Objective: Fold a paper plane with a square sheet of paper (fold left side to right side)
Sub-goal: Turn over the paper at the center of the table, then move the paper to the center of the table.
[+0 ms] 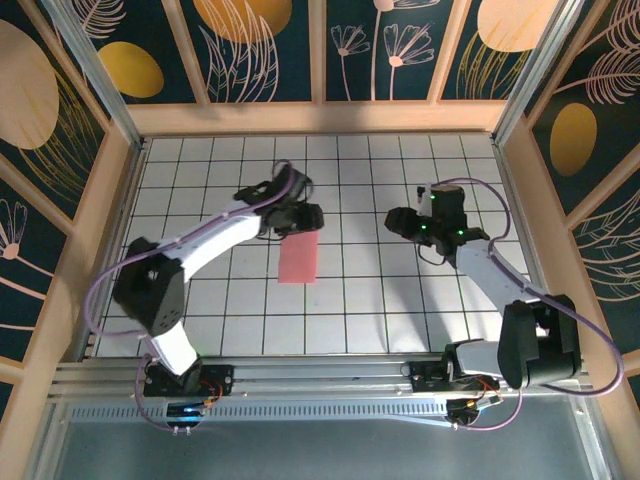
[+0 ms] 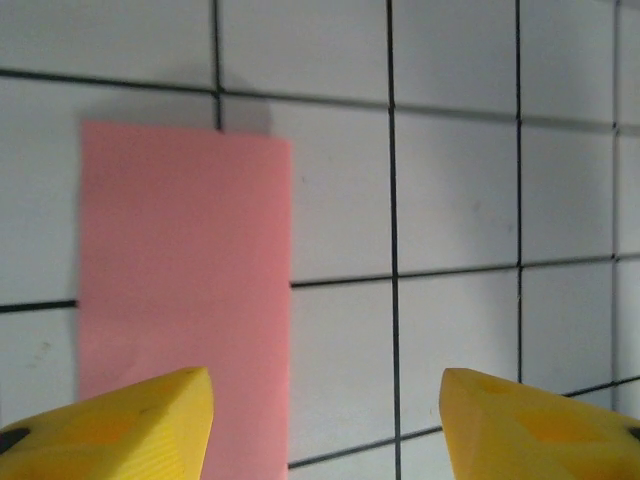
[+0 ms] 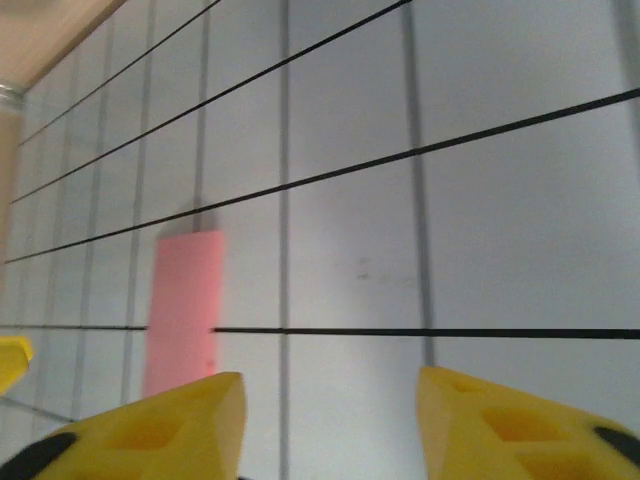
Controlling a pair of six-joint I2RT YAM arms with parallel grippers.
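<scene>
From above, the salmon-pink sheet of paper [image 1: 298,260] lies flat on the gridded table [image 1: 400,310], left of centre. It is a narrow rectangle, its long axis running away from the arm bases with a slight lean, and neither short end is pointed. The left gripper [image 1: 303,220] hovers at its far end, and the right gripper [image 1: 398,222] stands well apart to the right. In the left wrist view, the left gripper [image 2: 325,430] has its fingers spread wide with nothing between them, one fingertip [image 2: 130,425] over the sheet's [image 2: 185,270] near end. In the right wrist view, the right gripper [image 3: 330,430] is parted and empty too, the sheet [image 3: 183,310] off to its left. I judge the sheet light, limp and quick to slide or crease, so it is best pinned flat and lifted by a free long edge or corner.
</scene>
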